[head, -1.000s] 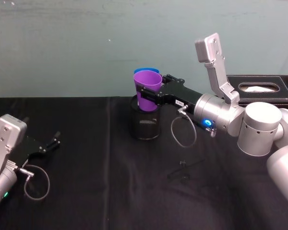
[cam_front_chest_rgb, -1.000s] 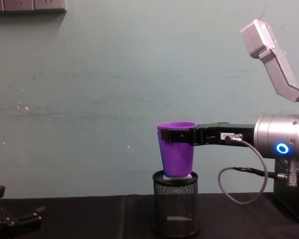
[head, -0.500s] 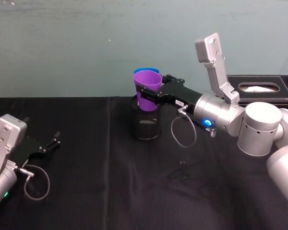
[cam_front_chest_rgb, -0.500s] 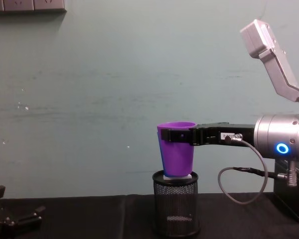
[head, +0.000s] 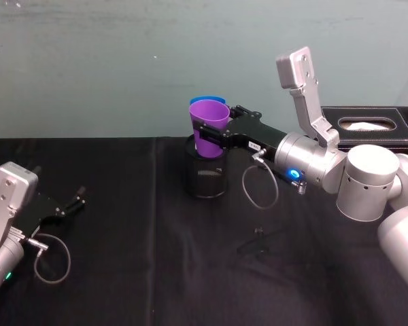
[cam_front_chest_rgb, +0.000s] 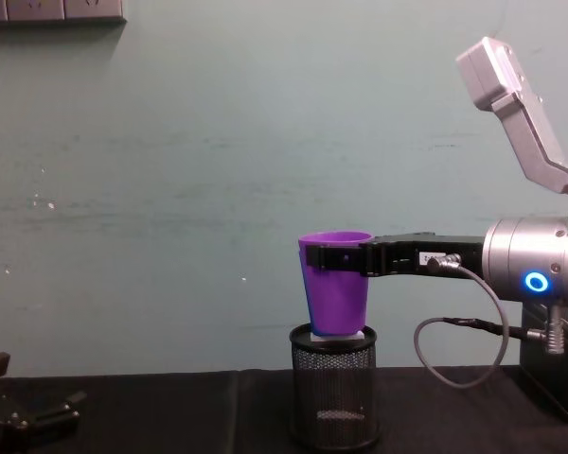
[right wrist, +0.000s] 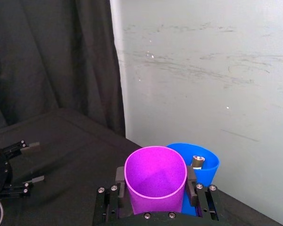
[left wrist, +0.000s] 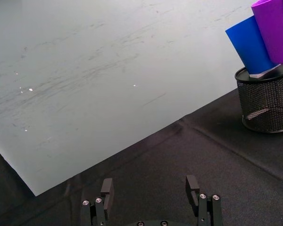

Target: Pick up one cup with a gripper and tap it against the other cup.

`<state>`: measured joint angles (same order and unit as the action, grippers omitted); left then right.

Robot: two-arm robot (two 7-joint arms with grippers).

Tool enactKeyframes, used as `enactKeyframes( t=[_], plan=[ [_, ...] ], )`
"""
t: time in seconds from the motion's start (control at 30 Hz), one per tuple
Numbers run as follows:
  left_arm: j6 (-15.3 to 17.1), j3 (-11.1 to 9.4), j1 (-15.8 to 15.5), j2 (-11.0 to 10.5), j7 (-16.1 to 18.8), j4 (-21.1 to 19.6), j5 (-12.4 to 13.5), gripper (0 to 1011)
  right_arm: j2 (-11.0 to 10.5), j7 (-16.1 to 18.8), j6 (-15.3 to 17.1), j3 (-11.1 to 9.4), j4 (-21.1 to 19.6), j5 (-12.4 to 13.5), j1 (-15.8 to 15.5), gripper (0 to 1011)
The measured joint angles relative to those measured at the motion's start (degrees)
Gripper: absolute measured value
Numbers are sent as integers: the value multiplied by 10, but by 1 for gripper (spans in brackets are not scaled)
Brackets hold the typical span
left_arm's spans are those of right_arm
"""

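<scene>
Purple plastic, thin and light, probably slick and easily squashed, so a gentle hold under the rim suits it. My right gripper (cam_front_chest_rgb: 336, 257) clasps the purple cup (head: 211, 119) there, just beside the blue cup (left wrist: 250, 44), above the mesh pen holder (cam_front_chest_rgb: 333, 397). My left gripper (left wrist: 148, 183) rests spread, low at the left.

right gripper (head: 209, 134) reaches to the left, roughly level, label side up. Its fingers (right wrist: 192, 175) are clamped on opposite sides of the purple cup (head: 211, 115), just under the rim, with the cup upright. Behind the claw is the silver right wrist (head: 306, 166) with its blue ring lit, and one link angles up above it. left gripper (head: 77, 197) sits low, well off to that claw's left, fingers (left wrist: 107, 186) spread, nothing between them. left arm (head: 3, 217) is tucked in behind its claw.
</scene>
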<state>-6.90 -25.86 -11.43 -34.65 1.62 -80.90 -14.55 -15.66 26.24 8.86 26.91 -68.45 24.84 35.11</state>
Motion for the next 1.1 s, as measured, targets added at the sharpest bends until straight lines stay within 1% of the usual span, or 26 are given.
enactKeyframes(
  t=[1.1],
  plan=[
    [0, 0, 0, 0, 0, 0, 0, 1000, 0, 0, 0, 0, 0, 0, 0, 736]
  ],
)
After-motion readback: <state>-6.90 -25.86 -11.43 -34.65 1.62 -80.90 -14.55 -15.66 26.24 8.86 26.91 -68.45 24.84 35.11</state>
